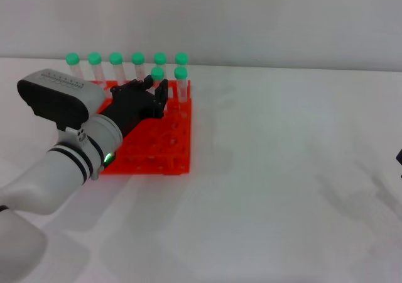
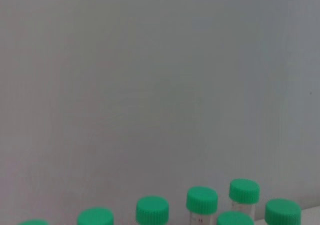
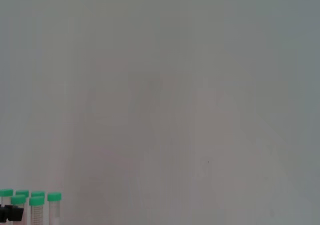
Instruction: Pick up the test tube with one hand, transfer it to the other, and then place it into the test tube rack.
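Note:
The orange-red test tube rack (image 1: 169, 146) stands on the white table at the left. Several green-capped tubes stand in its back row. Two more stand in the second row: one test tube (image 1: 157, 74) right at the tip of my left gripper (image 1: 155, 93), and one beside it (image 1: 181, 74). The left gripper, on the arm with the green light, hovers over the rack's back part. The tube caps show low in the left wrist view (image 2: 235, 218). Only a dark sliver of my right gripper (image 1: 399, 158) shows at the far right edge.
A pale wall rises behind the table. The rack's front rows of holes (image 1: 164, 160) hold no tubes. The tubes and a dark piece of the left gripper show small in a corner of the right wrist view (image 3: 35, 201).

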Controlling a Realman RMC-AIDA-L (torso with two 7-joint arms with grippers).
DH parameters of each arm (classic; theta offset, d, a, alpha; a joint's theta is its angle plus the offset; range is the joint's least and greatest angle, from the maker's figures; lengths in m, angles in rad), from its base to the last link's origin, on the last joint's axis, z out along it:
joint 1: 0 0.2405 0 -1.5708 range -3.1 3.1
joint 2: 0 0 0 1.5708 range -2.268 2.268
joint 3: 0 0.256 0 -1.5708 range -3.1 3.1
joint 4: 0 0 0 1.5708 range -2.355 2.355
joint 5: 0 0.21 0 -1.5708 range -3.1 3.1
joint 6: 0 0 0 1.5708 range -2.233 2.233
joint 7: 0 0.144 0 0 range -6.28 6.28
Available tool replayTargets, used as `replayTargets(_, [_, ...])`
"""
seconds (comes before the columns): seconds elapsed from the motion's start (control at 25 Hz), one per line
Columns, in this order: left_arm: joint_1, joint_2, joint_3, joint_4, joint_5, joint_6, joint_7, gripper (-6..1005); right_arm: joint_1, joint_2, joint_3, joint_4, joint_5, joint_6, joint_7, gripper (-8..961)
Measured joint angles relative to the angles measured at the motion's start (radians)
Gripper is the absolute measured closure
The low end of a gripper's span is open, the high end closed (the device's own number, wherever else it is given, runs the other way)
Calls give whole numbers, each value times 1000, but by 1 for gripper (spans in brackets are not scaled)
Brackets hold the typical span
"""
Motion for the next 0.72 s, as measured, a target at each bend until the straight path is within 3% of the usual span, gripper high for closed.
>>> replayTargets(0.28, [97,-1,-7,-52,-10,-50,5,752,-2,0,0,0,0,2,0,80])
replayTargets(0.36, [166,-1,-8,-64,-13,-127,6,536,-3,0,8,0,0,-1,0,80])
replayTargets(0.4, [177,-1,-8,-66,-15,-147,6,497,-3,0,19,3,0,-3,0,80])
replayTargets(0.72, [463,-8,-4,-38,-189,-577,-11,210,-8,0,125,39,0,-17,-26,80])
